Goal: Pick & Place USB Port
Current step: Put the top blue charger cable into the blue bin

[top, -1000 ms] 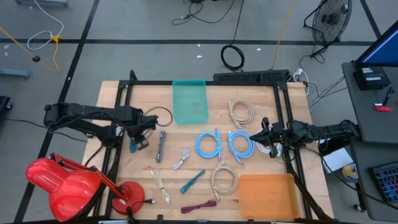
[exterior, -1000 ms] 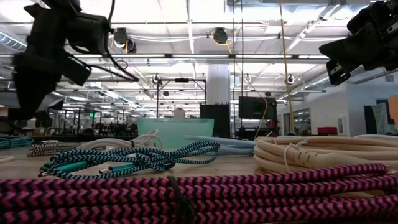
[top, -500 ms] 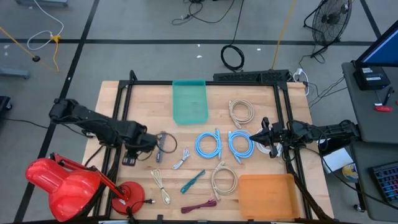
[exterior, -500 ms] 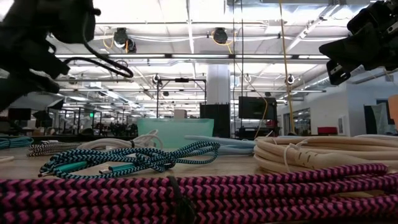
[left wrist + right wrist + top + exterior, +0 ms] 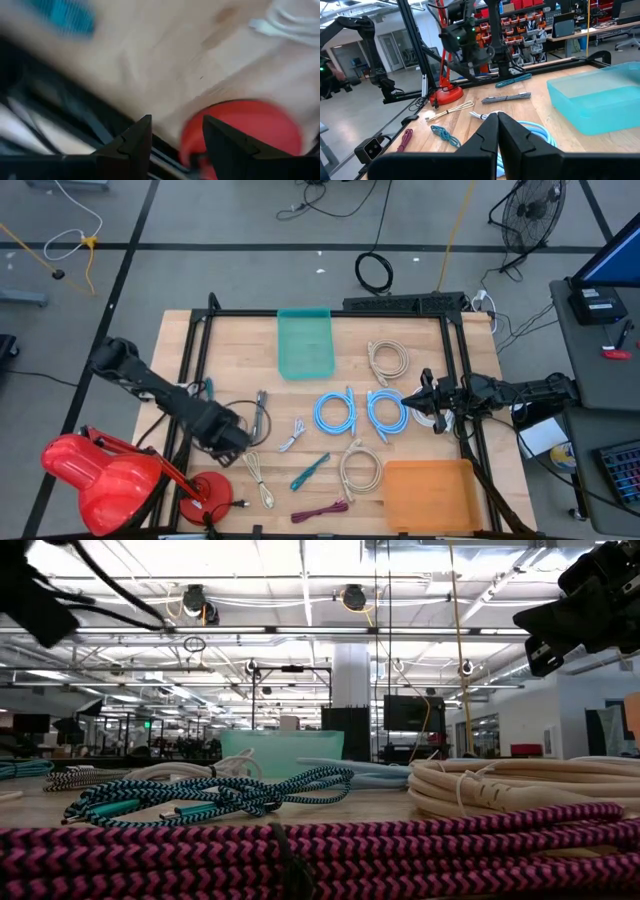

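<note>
Left gripper (image 5: 172,139), seen from its own wrist camera, with its two dark fingers (image 5: 131,146) standing moderately apart and nothing between them; it holds no object. In the high view this gripper hangs over the left front part of the wooden table (image 5: 420,340), just beside the round red lamp base (image 5: 208,488), which also shows in part of the gap between the fingers in the wrist view. Right gripper (image 5: 497,122), fingers pressed together and empty, rests at the table's right edge, next to a white cable coil (image 5: 424,416). USB leads lie loose on the wood: a grey braided cable (image 5: 260,416) near the left gripper, a short teal cable (image 5: 207,389) by the left frame rail, a white cable (image 5: 292,436), a cream cable (image 5: 259,479), a teal-and-black braided cable (image 5: 310,471) and, at the front edge, a magenta braided cable (image 5: 320,510). Which of these is the task's own piece cannot be told. Two blue coils (image 5: 335,413) occupy the centre, with beige coils (image 5: 388,362) toward the back and front. A translucent teal bin (image 5: 305,345) stands at the back edge, an orange bin (image 5: 430,495) at the front right; both are well apart from the left gripper.
</note>
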Robot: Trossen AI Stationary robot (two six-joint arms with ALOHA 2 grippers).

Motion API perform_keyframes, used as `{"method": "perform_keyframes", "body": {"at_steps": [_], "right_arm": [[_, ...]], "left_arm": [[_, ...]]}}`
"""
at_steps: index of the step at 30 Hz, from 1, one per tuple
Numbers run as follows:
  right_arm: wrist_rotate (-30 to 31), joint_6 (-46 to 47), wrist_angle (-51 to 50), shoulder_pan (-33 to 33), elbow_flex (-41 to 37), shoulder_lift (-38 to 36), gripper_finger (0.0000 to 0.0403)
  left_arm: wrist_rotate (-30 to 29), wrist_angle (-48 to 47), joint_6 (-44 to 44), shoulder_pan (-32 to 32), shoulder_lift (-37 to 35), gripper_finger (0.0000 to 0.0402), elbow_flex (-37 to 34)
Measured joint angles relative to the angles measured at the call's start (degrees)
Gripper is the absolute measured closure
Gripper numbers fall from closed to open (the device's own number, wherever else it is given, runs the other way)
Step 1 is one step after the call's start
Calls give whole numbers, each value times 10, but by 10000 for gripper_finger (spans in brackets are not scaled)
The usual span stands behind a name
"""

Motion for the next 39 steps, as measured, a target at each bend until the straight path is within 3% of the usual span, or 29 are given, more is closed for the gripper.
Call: {"method": "perform_keyframes", "body": {"at_steps": [6, 11, 18, 27, 39], "right_arm": [[0, 0, 0, 0, 0, 0, 403], [0, 0, 0, 0, 0, 0, 403], [0, 0, 0, 0, 0, 0, 403], [0, 0, 0, 0, 0, 0, 403], [0, 0, 0, 0, 0, 0, 403]], "left_arm": [[-33, 17, -407, -33, -2, 225, -17], [-124, 69, -582, -28, -2, 225, -52], [-122, 75, -586, 23, -2, 225, -119], [-179, 87, -586, 56, -2, 225, -176], [-217, 91, -581, 91, -5, 225, -210]]}}
